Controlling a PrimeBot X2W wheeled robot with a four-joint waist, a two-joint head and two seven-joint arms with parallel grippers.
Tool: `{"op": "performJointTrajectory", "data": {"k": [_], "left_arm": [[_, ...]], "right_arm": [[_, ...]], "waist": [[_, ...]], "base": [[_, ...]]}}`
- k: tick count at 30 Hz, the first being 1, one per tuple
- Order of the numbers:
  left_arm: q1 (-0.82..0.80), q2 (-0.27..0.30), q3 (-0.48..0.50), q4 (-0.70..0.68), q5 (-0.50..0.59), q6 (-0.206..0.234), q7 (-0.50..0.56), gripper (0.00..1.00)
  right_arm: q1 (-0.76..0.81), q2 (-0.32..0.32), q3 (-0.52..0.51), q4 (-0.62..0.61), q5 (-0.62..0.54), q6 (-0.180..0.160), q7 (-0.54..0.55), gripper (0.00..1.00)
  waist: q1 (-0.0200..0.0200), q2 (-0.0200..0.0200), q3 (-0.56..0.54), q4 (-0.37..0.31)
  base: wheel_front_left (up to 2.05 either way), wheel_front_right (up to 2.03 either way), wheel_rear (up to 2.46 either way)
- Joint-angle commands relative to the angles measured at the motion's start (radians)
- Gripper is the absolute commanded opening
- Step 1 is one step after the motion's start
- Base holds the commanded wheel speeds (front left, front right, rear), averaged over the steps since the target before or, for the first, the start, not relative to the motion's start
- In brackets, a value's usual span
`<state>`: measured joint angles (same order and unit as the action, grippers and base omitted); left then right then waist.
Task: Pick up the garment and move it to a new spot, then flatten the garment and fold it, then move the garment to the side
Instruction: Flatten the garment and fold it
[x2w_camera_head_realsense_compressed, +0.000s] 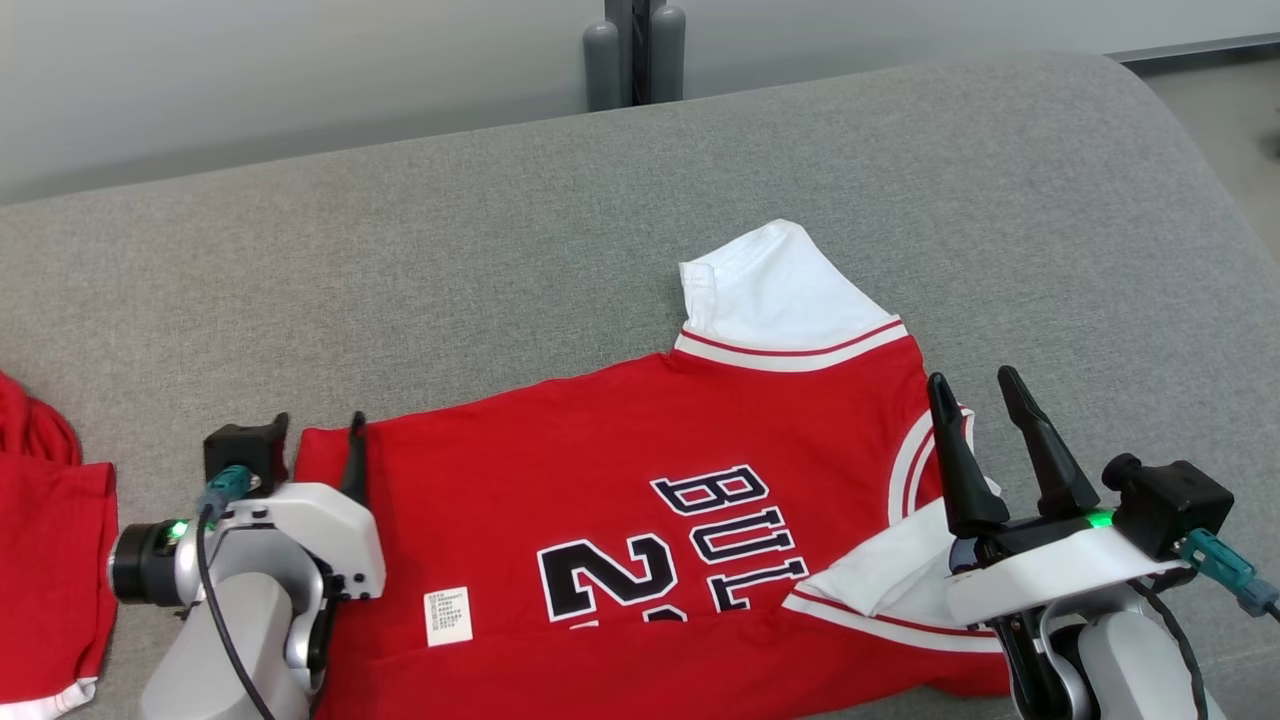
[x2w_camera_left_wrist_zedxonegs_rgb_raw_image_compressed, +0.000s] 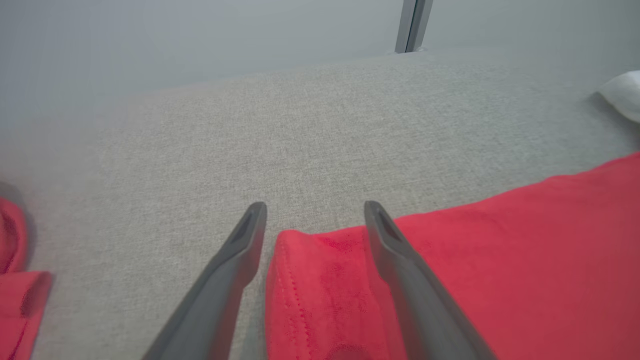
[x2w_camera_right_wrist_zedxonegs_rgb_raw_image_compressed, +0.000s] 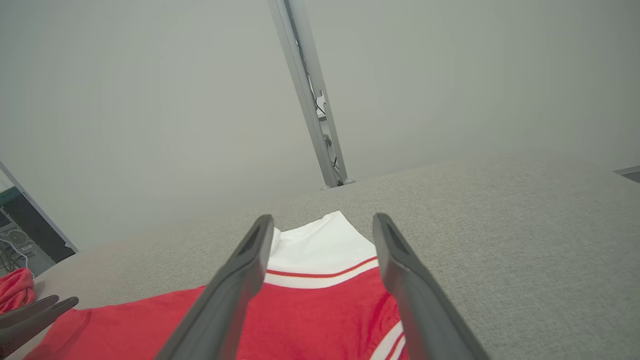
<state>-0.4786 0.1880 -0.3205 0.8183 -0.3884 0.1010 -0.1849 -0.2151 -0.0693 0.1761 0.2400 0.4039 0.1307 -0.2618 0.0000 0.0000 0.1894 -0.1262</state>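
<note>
A red garment, a jersey with white sleeves and dark lettering edged in white, lies spread across the near half of a gray cloth-covered tabletop, hem toward the robot's left and neck toward its right. Its far sleeve sticks out flat toward the back edge, while the near sleeve is folded inward over the chest, partly under the right arm. A small white label shows near the hem. The left claw has its fingers spread wide apart at the far hem corner: in the left wrist view the corner of red cloth sits between the two fingers, one finger over the cloth and the other over bare gray, and I cannot tell whether the tips touch anything. The right claw is also spread apart and grips nothing, hanging over the neck end of the jersey with its fingers pointing toward the far sleeve. A second red cloth lies at the left edge of the tabletop, apart from the jersey, with the left arm between the two. Beyond the back edge a gray post stands against a pale wall
</note>
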Motion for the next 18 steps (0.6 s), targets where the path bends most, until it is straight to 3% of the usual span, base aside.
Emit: {"op": "performJointTrajectory", "data": {"k": [1,13,14,15,16,17,18], "left_arm": [[0.001,0.013,0.009,0.005,-0.008,0.014,0.001,1.00],[0.014,0.031,0.002,0.034,-0.026,0.016,0.062,1.00],[0.014,0.030,0.002,0.035,-0.027,0.016,0.066,0.87],[0.014,0.029,0.002,0.035,-0.030,0.015,0.066,0.49],[0.014,0.030,0.002,0.034,-0.032,0.015,0.067,0.31],[0.013,0.030,0.001,0.033,-0.034,0.012,0.065,0.00],[0.012,0.031,0.001,0.031,-0.034,0.011,0.062,0.00]], "right_arm": [[-0.003,-0.003,0.002,0.002,0.001,0.000,-0.006,1.00],[0.009,-0.013,0.010,0.006,0.007,0.000,-0.006,1.00],[0.008,-0.013,0.011,0.006,0.008,0.000,-0.006,1.00],[0.007,-0.013,0.012,0.006,0.008,0.000,-0.006,1.00],[0.005,-0.013,0.012,0.006,0.009,0.000,-0.006,1.00],[0.004,-0.013,0.012,0.007,0.010,0.000,-0.006,1.00],[0.004,-0.014,0.010,0.006,0.010,0.000,-0.006,1.00]], "waist": [[0.0000,0.0000,-0.003,0.000],[0.0000,0.0000,-0.012,0.001],[0.0000,0.0000,-0.012,0.001],[0.0000,0.0000,-0.012,0.001],[0.0000,0.0000,-0.011,0.001],[0.0000,0.0000,-0.011,0.001],[0.0000,0.0000,-0.010,0.002]], "base": [[0.00,0.00,0.00],[0.00,0.00,0.00],[0.00,0.00,0.00],[0.00,0.00,0.00],[0.00,0.00,0.00],[0.00,0.00,0.00],[0.00,0.00,0.00]]}}
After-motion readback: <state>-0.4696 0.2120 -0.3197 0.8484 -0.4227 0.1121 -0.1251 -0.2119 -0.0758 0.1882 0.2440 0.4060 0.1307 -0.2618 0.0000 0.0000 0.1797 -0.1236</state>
